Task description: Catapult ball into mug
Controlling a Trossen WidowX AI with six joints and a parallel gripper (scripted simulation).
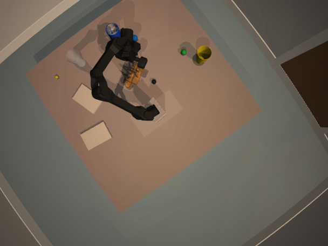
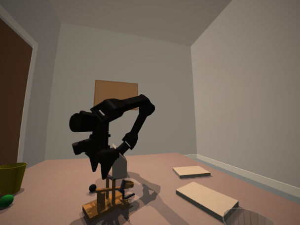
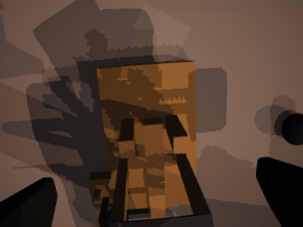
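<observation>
The orange catapult [image 1: 136, 79] [image 2: 92, 211] [image 3: 175, 75] stands on the brown surface. Its round cup [image 1: 128, 84] [image 2: 129, 184] is at one end of the arm; I cannot tell whether it holds anything. The blue mug [image 1: 114, 34] stands upright, beyond the catapult's other end. My gripper [image 2: 99, 174] [image 3: 157, 179] is open and empty above the catapult, fingers wide on either side of it in the wrist view. A black ball [image 1: 154, 81] [image 2: 93, 188] [image 3: 294, 128] lies beside the catapult. A blue ball [image 1: 135, 38] lies near the blue mug, partly behind the arm.
A green ball [image 1: 183, 52] [image 2: 6, 201] lies near a yellow mug [image 1: 200, 58] [image 2: 12, 179]. A small yellow ball [image 1: 56, 77] lies near a clear vessel [image 1: 73, 57] [image 2: 246, 218]. Two pale flat blocks [image 1: 95, 135] [image 2: 207, 198] lie on the arm's other side.
</observation>
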